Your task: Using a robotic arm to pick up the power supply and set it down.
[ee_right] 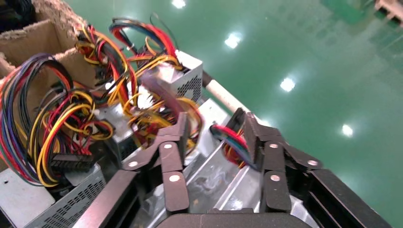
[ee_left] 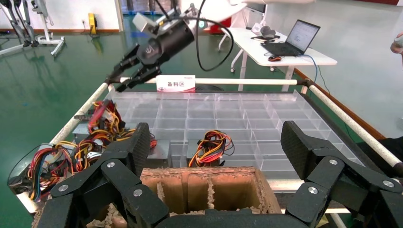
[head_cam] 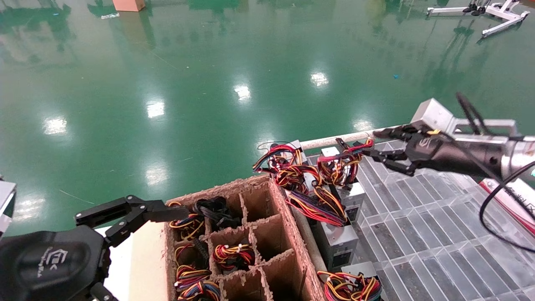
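Observation:
Several power supplies stand in a row along the left edge of a clear divided tray (head_cam: 422, 234), silver boxes (head_cam: 336, 244) topped with red, yellow and black wire loops (head_cam: 334, 167). My right gripper (head_cam: 370, 144) hovers open just above the wires of the farthest power supply (ee_right: 187, 76). In the right wrist view a red wire loop (ee_right: 233, 137) lies against the inside of one finger (ee_right: 266, 152), and nothing is clamped. My left gripper (ee_left: 216, 142) is wide open and holds nothing. It sits just left of the cardboard box (ee_left: 209, 190), away from the right arm (ee_left: 166, 40).
A brown cardboard box with dividers (head_cam: 267, 209) sits left of the tray, with wire bundles (head_cam: 232, 255) in some cells. A white rail (head_cam: 342, 139) borders the tray's far side. Beyond it is green floor (head_cam: 209, 83). A red-and-white label (ee_left: 176, 83) stands at the tray's end.

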Controlling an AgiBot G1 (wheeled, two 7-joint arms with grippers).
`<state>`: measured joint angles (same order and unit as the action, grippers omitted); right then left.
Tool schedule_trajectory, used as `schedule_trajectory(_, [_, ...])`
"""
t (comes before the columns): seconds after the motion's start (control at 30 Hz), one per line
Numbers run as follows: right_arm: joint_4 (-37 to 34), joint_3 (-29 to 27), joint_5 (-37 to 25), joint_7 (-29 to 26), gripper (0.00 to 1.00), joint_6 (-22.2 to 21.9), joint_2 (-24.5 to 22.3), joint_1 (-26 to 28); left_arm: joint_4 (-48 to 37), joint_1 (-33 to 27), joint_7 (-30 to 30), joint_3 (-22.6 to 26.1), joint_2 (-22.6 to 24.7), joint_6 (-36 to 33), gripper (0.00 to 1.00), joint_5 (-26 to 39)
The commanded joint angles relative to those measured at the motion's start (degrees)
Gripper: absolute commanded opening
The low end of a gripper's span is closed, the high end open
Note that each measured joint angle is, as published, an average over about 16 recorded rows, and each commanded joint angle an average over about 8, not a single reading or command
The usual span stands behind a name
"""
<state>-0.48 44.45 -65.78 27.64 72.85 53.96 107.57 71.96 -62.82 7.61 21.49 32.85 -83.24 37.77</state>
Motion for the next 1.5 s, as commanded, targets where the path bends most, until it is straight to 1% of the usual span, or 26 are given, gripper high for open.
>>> schedule_trajectory(0.03, [0.2,0.2,-0.2,-0.2,1.00,0.5,-0.2,0.6,0.0,0.0,0.0,0.0,0.0,0.0,1.00,0.0])
schedule_trajectory(0.3, [0.6,-0.3,0.2,-1.9,1.00,2.9,-1.3,1.5,0.0,0.0,0.0,0.0,0.0,0.0,1.00,0.0])
schedule_trajectory(0.47, [3.9,-1.5,1.3,-3.9,1.00,3.9,-2.2,-0.4,0.0,0.0,0.0,0.0,0.0,0.0,1.00,0.0])
schedule_trajectory(1.5, [41.8,-16.1,13.5,-22.6,1.00,8.7,-11.3,-25.1,0.0,0.0,0.0,0.0,0.0,0.0,1.00,0.0])
